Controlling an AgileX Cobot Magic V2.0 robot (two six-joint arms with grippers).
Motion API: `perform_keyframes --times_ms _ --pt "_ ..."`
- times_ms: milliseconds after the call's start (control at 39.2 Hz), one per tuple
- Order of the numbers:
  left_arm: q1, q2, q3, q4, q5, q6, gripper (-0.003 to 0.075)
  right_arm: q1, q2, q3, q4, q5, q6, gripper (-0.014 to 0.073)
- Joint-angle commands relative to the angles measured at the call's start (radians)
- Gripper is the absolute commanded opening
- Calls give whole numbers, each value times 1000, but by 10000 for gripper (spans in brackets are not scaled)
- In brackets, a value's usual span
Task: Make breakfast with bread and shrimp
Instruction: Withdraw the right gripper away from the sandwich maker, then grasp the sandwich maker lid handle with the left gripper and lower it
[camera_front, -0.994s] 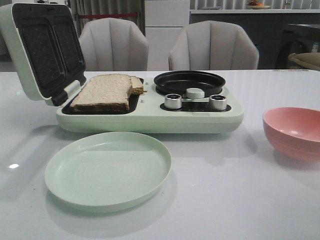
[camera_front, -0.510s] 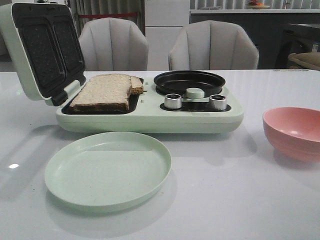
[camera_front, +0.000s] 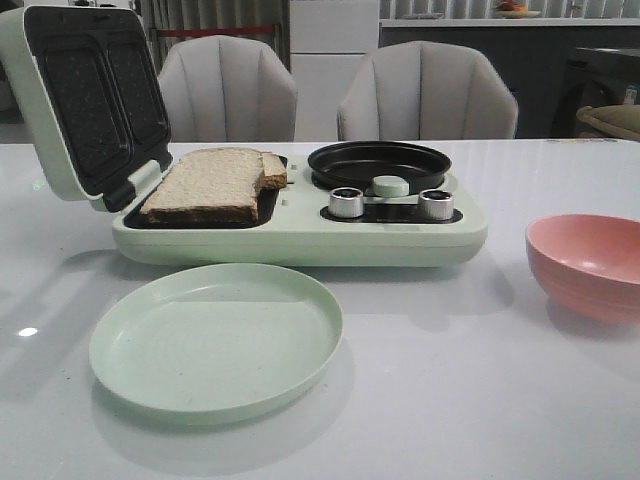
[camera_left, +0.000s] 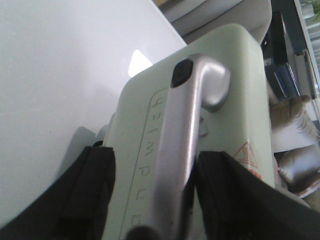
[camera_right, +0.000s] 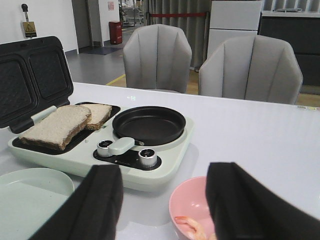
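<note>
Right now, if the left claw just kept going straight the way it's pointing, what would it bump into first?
Most likely the silver handle on the sandwich maker's lid. It sits right between the open left claw's fingers, though depth is hard to judge.

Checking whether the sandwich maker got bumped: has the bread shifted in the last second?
No. The bread sits in the same spot beside the black pan.

Each wrist view shows a gripper, the left gripper (camera_left: 150, 195) and the right gripper (camera_right: 165, 205), as a pair of broad matte black fingers (camera_left: 87, 192) with rounded outer edges and flat inner faces, free of visible cables, screws or markings.
</note>
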Motion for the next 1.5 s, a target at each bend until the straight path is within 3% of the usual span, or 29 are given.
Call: perform_keyframes --times_ms 0,178,459,765,918,1198,1478 --pt "4 -25 -37 -103 58 42 354 0 9 -26 0 -79 0 479" --pt "2 6 -37 -247 177 185 106 0 9 -26 0 -79 0 479" --pt "-44 10 -39 -303 222 269 118 0 9 -26 0 -79 0 479" --pt "-207 10 -39 -274 167 366 118 0 9 -26 0 -79 0 479" --pt "-318 10 -39 -150 96 382 118 0 9 -26 0 -79 0 479" --pt "-534 12 -39 282 -165 310 117 -1 9 -26 0 -78 0 479" --pt "-575 12 -39 335 -207 292 117 -1 9 -26 0 -78 0 479"
